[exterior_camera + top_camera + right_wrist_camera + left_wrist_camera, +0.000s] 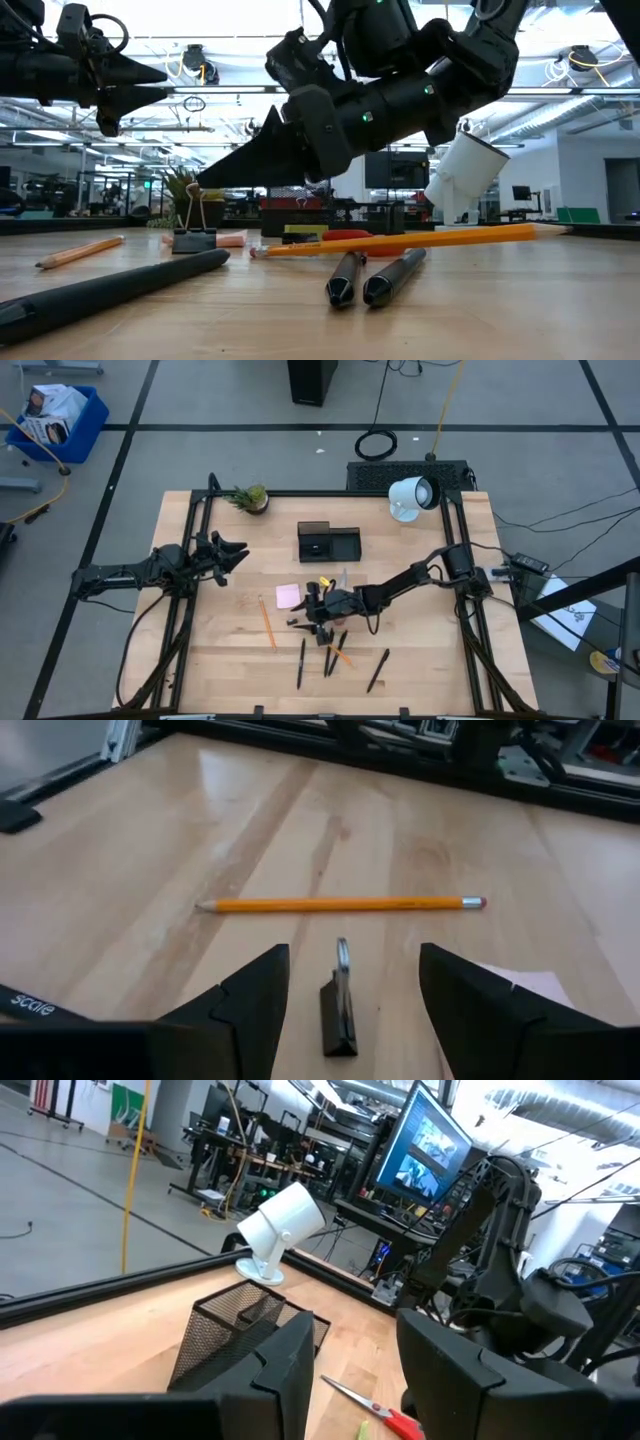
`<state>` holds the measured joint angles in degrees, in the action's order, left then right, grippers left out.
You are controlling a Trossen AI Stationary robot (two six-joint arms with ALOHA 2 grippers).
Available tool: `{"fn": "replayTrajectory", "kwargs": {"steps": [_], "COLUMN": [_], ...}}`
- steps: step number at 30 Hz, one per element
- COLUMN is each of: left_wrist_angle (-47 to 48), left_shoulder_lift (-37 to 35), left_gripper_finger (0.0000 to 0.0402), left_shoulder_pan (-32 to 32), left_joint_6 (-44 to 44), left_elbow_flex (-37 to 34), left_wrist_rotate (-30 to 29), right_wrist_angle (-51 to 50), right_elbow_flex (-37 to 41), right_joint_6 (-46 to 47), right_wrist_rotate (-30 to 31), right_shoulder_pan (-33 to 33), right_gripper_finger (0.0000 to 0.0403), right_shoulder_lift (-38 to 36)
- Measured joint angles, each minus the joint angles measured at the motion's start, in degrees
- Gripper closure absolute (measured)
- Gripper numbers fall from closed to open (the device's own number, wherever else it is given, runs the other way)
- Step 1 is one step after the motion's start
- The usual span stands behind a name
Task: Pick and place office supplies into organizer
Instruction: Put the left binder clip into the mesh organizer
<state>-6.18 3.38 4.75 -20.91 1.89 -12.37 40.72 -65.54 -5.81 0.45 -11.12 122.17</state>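
Note:
A small black binder clip [339, 1005] stands on the table with its wire handle up. My right gripper [352, 960] is open, low over the table's middle [305, 617], one finger on either side of the clip and a little above it [195, 236], touching nothing. Past the clip lies an orange pencil [340, 904]; a pink sticky-note pad [288, 596] lies beside it. The black mesh organizer [328, 542] stands farther back. Red-handled scissors [378, 1412] lie near it. My left gripper [238, 553] waits open and level at the table's left.
Black pens [335, 653] and a second orange pencil [400, 241] lie near the table's front edge. A potted plant [251, 498] stands at the far left and a white round lamp [410, 497] at the far right.

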Motion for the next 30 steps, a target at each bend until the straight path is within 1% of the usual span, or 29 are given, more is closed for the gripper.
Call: {"fn": "replayTrajectory", "kwargs": {"steps": [4, 7, 11, 14, 19, 24, 30], "left_wrist_angle": [0.0, 0.0, 0.0, 0.1, 0.1, 0.4, 0.6], "left_shoulder_lift": [0.0, 0.0, 0.0, 0.0, 0.0, 0.0, 0.0], "left_gripper_finger": [0.0254, 0.0254, 0.0254, 0.0254, 0.0254, 0.0254, 0.0254], "left_shoulder_pan": [0.0, 0.0, 0.0, 0.0, 0.0, 0.0, 0.0], "left_joint_6": [0.1, 0.2, 0.2, 0.2, 0.5, 0.7, 0.9], "left_elbow_flex": [0.0, 0.0, 0.0, 0.0, 0.0, 0.0, 0.0], "left_wrist_rotate": [-0.2, -0.2, -0.2, -0.2, -0.2, -0.3, -0.6], "right_wrist_angle": [-0.5, 1.1, -0.4, -0.2, 1.0, 0.8, 1.0], "right_elbow_flex": [-0.3, -0.3, -0.5, -0.5, -0.5, -2.4, -3.7], "right_joint_6": [0.4, 0.7, 0.8, 0.8, 0.8, 1.2, 0.7], "right_wrist_rotate": [-0.6, -0.6, -0.6, 1.1, 1.1, 0.9, 0.9], "right_shoulder_pan": [0.2, 0.3, 0.3, 0.3, 0.3, 0.3, 0.3], "right_gripper_finger": [0.0188, 0.0188, 0.0188, 0.0188, 0.0188, 0.0188, 0.0192], "right_shoulder_lift": [-0.1, -0.1, -0.1, -0.1, 1.9, 4.3, 4.2]}}
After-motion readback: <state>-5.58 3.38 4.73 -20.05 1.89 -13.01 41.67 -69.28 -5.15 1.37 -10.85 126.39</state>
